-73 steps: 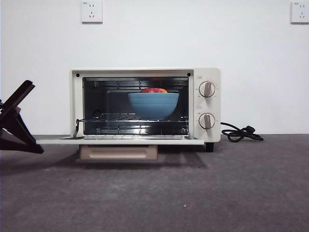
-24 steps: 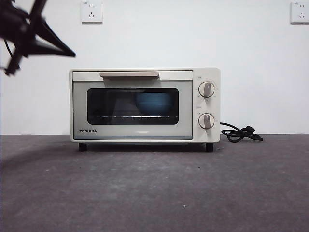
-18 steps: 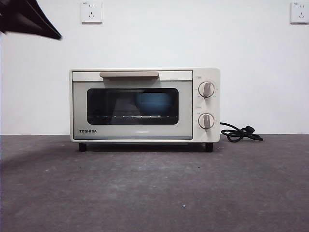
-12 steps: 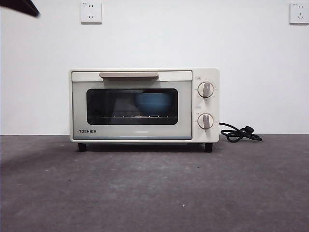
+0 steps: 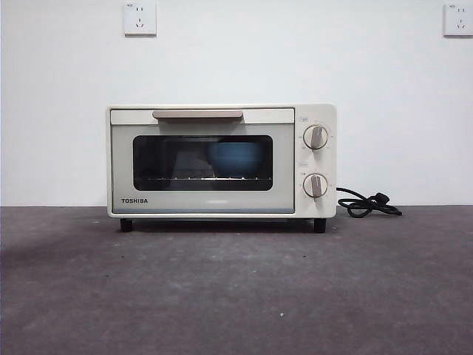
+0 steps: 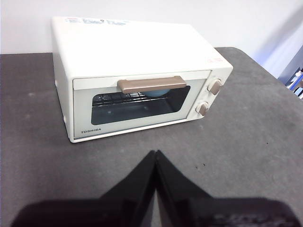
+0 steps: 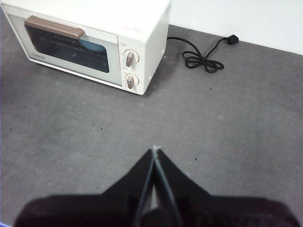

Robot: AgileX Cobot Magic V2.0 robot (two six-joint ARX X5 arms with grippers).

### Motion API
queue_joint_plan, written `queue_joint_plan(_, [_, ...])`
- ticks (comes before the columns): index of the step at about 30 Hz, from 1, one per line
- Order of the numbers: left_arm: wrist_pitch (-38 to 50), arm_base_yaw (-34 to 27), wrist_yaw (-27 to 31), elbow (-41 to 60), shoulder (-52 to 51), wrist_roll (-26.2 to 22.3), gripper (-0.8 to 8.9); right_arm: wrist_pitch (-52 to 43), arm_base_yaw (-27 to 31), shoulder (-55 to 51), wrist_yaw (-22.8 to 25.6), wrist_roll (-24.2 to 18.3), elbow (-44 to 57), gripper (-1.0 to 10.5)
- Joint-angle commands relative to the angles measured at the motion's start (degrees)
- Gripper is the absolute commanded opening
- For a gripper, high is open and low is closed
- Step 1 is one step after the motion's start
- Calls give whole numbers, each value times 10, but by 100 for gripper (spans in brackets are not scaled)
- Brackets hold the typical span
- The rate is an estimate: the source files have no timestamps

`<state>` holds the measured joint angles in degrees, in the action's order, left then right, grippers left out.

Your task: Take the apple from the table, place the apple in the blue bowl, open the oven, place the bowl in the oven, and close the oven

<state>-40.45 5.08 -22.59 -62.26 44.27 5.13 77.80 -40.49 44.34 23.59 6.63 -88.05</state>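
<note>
The cream oven stands on the dark grey table with its door closed and the beige handle at the top. Through the dark glass the blue bowl shows on the rack, toward the knob side. The apple is hidden from view. From the wrist views the oven sits well ahead of both arms, with a sliver of the bowl behind the handle. My left gripper and right gripper hang shut over bare table, holding nothing. Neither arm appears in the front view.
Two round knobs sit on the oven's right panel. A black cord coils on the table to the oven's right. Wall sockets are high on the white wall. The table's edge shows beyond the oven.
The oven door went from open and flat to shut. The dark arm at the left rose to the top left corner and left the front view.
</note>
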Motion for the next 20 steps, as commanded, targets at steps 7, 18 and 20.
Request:
queue_joint_plan(7, [-3, 2, 1, -1, -2, -10, -4, 12, 0, 13, 0, 9, 2, 1])
queue_joint_plan(18, [-2, 4, 1, -1, 66, -10, -4, 12, 0, 21, 0, 9, 2, 1])
queue_joint_plan(20, [-2, 7, 2, -1, 66, -13, -4, 12, 0, 21, 0, 9, 2, 1])
